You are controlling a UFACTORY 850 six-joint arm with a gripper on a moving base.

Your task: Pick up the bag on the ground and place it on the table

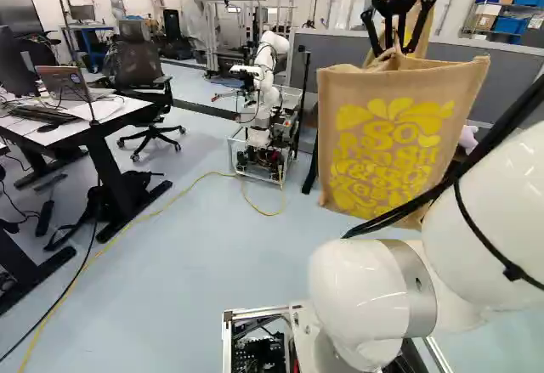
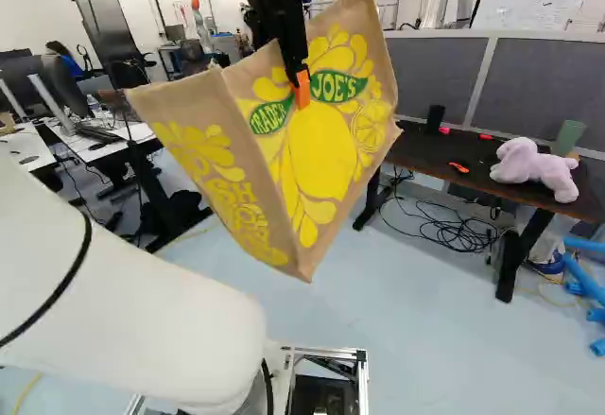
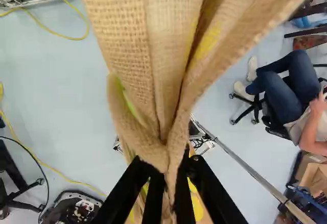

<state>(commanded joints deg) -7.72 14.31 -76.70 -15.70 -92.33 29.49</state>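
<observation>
My gripper is shut on the upper edge of the tan bag, which hangs tilted off the floor in the right base view. The left base view has the gripper above the bag, whose yellow lettering faces the camera. Seen from the wrist, pinched cloth runs between the two fingers of the gripper, and the bag's folds spread out ahead of them. A dark table stands to the right of the bag in the right base view, apart from it.
On the dark table lie a pink plush toy, a red item and a black cylinder. Cables lie beneath. Another robot, an office chair and a white desk stand farther left. Grey partitions rise behind.
</observation>
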